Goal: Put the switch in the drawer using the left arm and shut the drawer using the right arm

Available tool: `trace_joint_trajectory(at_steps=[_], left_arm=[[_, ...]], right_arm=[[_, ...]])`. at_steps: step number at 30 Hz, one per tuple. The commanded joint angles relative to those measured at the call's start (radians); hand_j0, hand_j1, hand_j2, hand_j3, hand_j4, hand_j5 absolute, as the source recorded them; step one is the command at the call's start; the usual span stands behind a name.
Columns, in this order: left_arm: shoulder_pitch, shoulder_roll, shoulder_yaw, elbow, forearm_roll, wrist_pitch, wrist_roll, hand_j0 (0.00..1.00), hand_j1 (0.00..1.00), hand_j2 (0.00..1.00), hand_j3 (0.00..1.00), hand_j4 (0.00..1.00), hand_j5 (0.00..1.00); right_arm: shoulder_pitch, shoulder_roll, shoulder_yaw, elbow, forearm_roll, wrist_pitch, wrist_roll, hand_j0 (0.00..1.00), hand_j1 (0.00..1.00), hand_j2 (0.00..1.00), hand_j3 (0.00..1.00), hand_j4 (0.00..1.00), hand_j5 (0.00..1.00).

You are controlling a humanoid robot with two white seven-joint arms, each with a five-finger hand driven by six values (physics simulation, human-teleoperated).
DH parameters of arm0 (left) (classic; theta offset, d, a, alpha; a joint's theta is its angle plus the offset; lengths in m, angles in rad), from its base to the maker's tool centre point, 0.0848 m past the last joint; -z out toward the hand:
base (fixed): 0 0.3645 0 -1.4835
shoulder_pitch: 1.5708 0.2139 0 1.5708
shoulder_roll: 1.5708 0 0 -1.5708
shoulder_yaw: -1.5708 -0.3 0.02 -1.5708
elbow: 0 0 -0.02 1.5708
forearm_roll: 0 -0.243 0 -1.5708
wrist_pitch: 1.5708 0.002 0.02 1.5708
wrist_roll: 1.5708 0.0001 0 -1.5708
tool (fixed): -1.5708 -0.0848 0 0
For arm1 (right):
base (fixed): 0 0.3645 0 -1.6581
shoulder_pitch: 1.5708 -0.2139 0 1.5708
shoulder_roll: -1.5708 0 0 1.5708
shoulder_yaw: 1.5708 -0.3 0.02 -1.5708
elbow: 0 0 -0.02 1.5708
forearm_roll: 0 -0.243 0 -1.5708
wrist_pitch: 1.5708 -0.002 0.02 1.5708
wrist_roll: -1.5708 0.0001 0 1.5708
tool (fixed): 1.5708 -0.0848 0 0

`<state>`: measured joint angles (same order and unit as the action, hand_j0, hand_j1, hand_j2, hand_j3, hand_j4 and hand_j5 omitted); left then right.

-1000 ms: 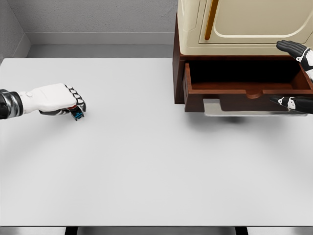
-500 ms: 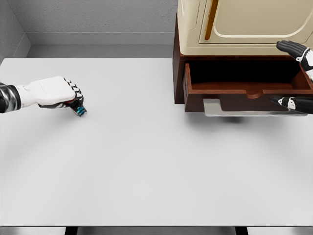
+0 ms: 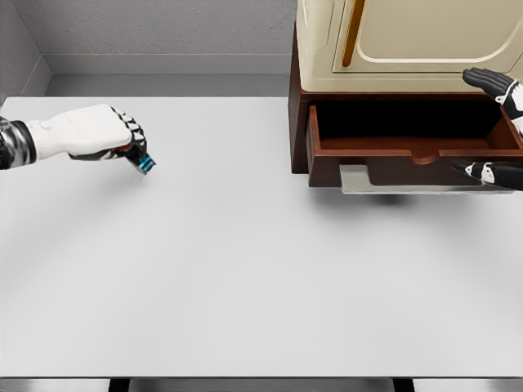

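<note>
Moved up and right over the last second: white left hand (image 3: 96, 133), fingers curled around small dark switch with blue face (image 3: 145, 163), held tilted above white table (image 3: 245, 278), well apart from open brown wooden drawer (image 3: 413, 151). Right hand (image 3: 494, 122) beside drawer's right end, fingers spread, empty.

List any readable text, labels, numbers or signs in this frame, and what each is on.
None readable.
Switch in the left hand: blue and dark patches only, too small to tell if any marking is there.
Cabinet and open drawer: plain surfaces, no lettering.
Table: no print.
Right hand: black and white pattern, no text.
</note>
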<state>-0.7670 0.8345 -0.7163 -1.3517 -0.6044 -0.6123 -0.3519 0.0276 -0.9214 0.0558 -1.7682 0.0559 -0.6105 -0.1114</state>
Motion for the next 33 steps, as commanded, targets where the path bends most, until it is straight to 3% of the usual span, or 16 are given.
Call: trace_joint_trajectory(at_steps=[1, 20, 33], left_arm=[[-0.003, -0.024, -0.002, -0.001, 0.006, 0.001, 0.001, 0.5, 0.5, 0.5, 0.5, 0.5, 0.5], [-0.081, -0.052, -0.002, -0.078, 0.037, 0.001, 0.001, 0.5, 0.5, 0.5, 0.5, 0.5, 0.5], [-0.133, -0.133, -0.003, -0.098, 0.034, 0.001, 0.001, 0.5, 0.5, 0.5, 0.5, 0.5, 0.5]], right_arm=[[0.0, -0.002, -0.002, 0.0, -0.005, 0.0, -0.001, 1.0, 1.0, 1.0, 1.0, 1.0, 1.0], [0.005, -0.001, -0.004, 0.0, -0.007, 0.0, -0.001, 1.0, 1.0, 1.0, 1.0, 1.0, 1.0], [0.006, -0.001, -0.004, 0.0, -0.007, 0.0, -0.001, 1.0, 1.0, 1.0, 1.0, 1.0, 1.0]])
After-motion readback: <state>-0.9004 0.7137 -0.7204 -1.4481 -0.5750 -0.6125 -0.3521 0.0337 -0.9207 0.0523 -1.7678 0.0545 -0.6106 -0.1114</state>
